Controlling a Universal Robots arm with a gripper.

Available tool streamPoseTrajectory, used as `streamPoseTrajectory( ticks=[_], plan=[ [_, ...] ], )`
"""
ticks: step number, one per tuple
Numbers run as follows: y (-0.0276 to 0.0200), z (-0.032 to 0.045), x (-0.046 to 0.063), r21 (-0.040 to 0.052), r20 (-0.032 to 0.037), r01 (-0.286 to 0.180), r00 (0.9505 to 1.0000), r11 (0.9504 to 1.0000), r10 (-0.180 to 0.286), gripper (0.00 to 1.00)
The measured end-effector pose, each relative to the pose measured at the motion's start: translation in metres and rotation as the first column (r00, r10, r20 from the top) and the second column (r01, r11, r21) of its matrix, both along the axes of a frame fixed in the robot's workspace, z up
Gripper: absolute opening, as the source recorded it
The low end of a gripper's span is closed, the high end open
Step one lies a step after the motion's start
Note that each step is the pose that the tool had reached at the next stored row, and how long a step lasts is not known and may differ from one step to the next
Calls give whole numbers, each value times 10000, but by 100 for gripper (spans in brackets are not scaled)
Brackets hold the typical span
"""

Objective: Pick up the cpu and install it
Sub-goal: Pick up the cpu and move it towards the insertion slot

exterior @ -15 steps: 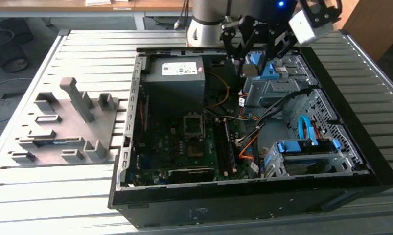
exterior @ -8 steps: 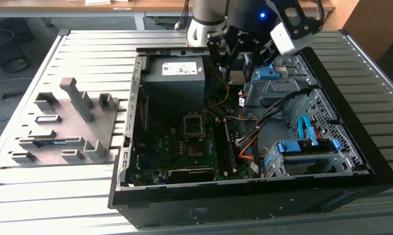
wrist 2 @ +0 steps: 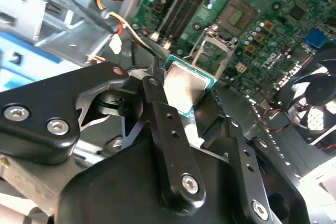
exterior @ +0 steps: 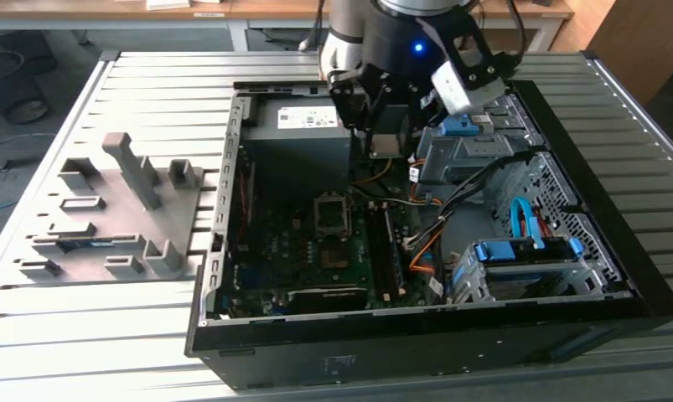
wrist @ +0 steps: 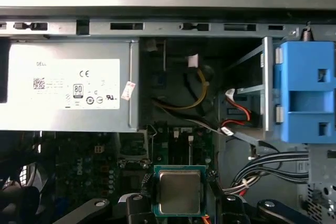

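Counter (exterior: 146,84) slats carry a grey parts tray (exterior: 124,239) at the exterior view's left, then the open computer case (exterior: 426,335), laid on its side so the motherboard faces up. Above the board, the end effector (exterior: 386,144) is clamped on the cpu (wrist 2: 185,85). It grips the opposite edges, likely to spare the contacts, with the chip not yet seated in the socket (exterior: 330,213).

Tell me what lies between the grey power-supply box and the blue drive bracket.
In the first wrist view, a dark gap with loose cables, yellow, black and red, lies between the power-supply box and the blue bracket.
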State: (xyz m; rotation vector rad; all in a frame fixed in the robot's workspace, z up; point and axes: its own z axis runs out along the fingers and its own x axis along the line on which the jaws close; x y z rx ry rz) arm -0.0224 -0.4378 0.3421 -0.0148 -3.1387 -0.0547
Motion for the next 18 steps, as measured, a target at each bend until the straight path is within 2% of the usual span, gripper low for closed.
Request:
streamPoseTrajectory(
  ticks=[6,14,18],
  plan=[
    [-82,-109,-112,-1,-1,2,10000,10000,-2,47],
    [-205,-255,-177,2,0,1,10000,10000,-1,47],
    [-243,-329,-186,1,0,1,10000,10000,-1,47]
  ],
)
